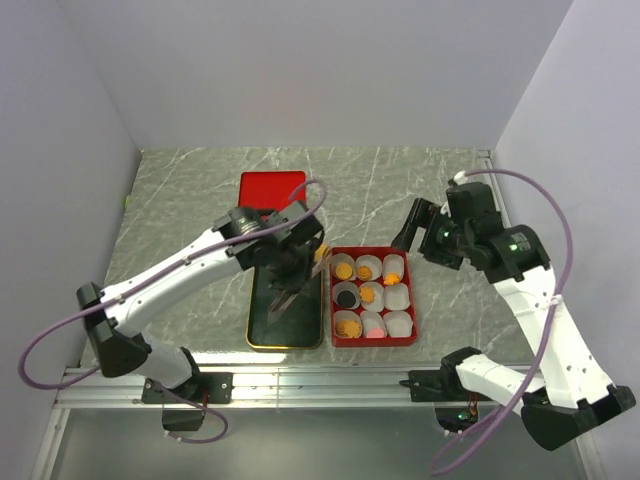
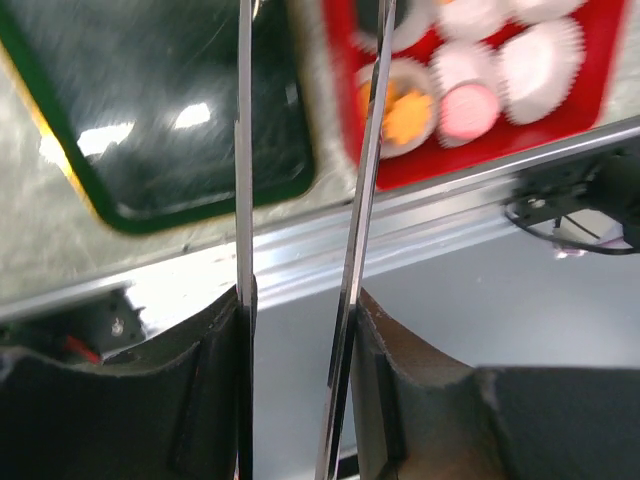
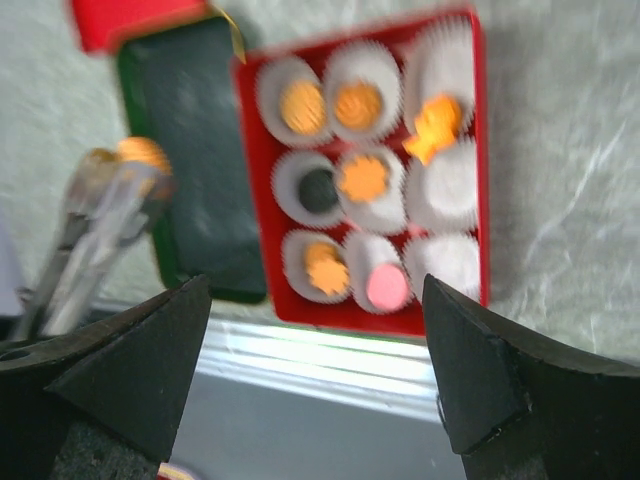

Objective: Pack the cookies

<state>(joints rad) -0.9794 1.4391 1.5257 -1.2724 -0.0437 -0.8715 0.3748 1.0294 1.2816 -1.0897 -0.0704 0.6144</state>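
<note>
Nearest you, the red box (image 1: pixel 372 342) is sitting on the counter (image 1: pixel 190 200) just right of the dark tray (image 1: pixel 262 325). The two paper cups (image 1: pixel 398 322) at the near end of its right column are showing white and empty, while the packed cookies (image 1: pixel 371 295) are filling the left and middle columns. One orange flower is perching at the edge of the far-right cup. A little farther in, your left tool (image 1: pixel 285 265) is narrowed onto a pair of metal tongs (image 3: pixel 100 215), pinching the blades between its pads. The tongs are carrying an orange cookie (image 3: pixel 145 152) at their tip. Their long axis is running from near-left to far-right, so the cookie is hanging just left of the box's far-left corner. That is the relation to be watching: the free cups are lying to the right and nearer, across two filled columns, so I judge you will be needing to swing the tip right and back toward you. The left arm is reaching out low, its wrist turned over the tray. Farther off, your right tool (image 1: pixel 415 238) is hovering wide and empty by the box's far-right corner, nearer those cups but carrying nothing. The red lid (image 1: pixel 272 190) is lying farthest back.
</note>
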